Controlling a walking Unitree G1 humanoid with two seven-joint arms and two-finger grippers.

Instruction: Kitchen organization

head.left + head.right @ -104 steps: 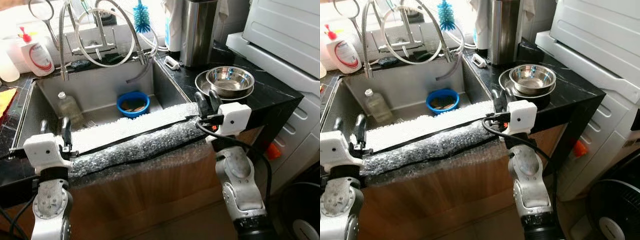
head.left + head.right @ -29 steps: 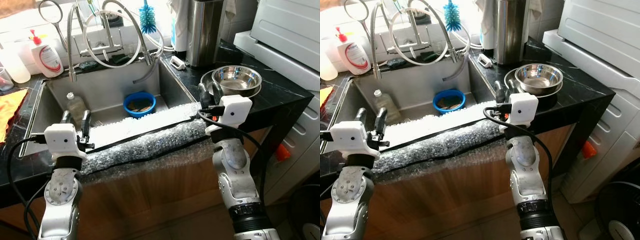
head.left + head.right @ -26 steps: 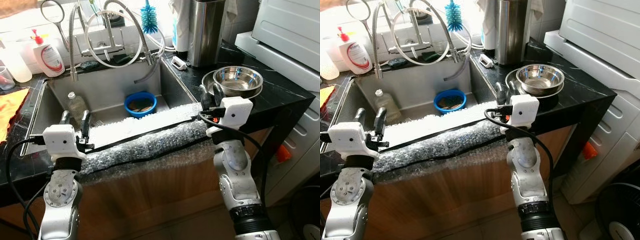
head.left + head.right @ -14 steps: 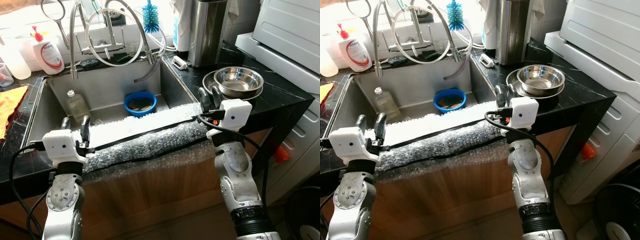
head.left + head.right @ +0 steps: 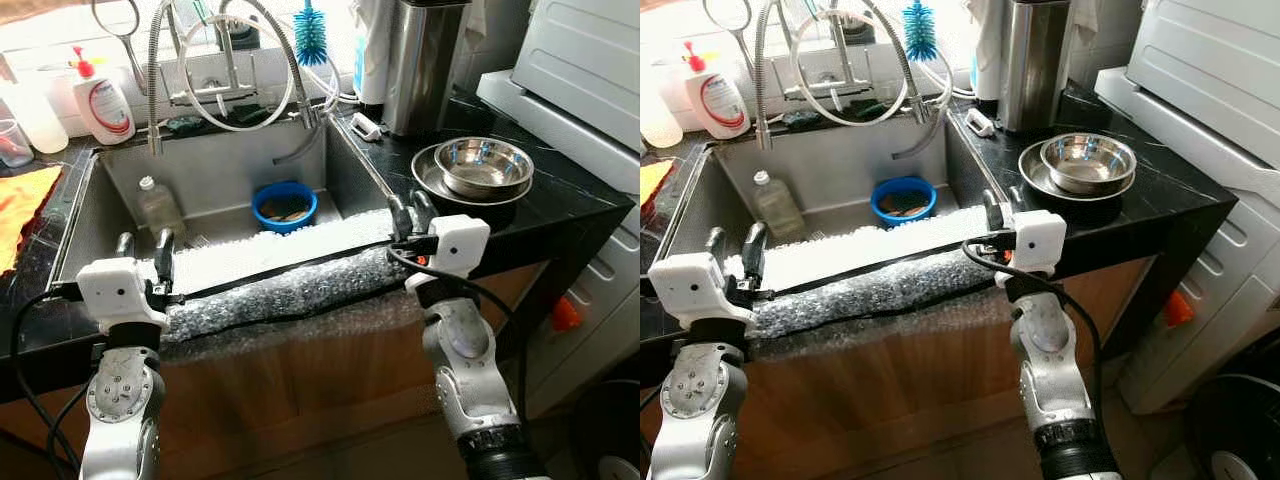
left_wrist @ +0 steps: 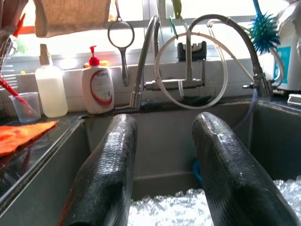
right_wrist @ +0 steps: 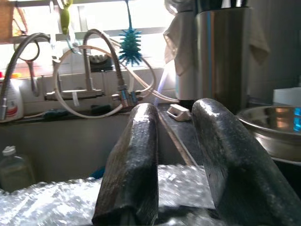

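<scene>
Both grippers, left [image 5: 141,247] and right [image 5: 411,213], hover with fingers spread over the bubble wrap [image 5: 280,275] draped along the sink [image 5: 215,175] front on a black countertop [image 5: 570,195]; the camera has drifted slightly since earlier, the wrap unmoved.

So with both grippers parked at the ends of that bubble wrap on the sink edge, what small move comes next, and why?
Probably lower both and close on the bubble wrap roll. The left gripper and right gripper sit open at its two ends along the sink's front edge, fingers above the wrap, gripping nothing yet.
</scene>
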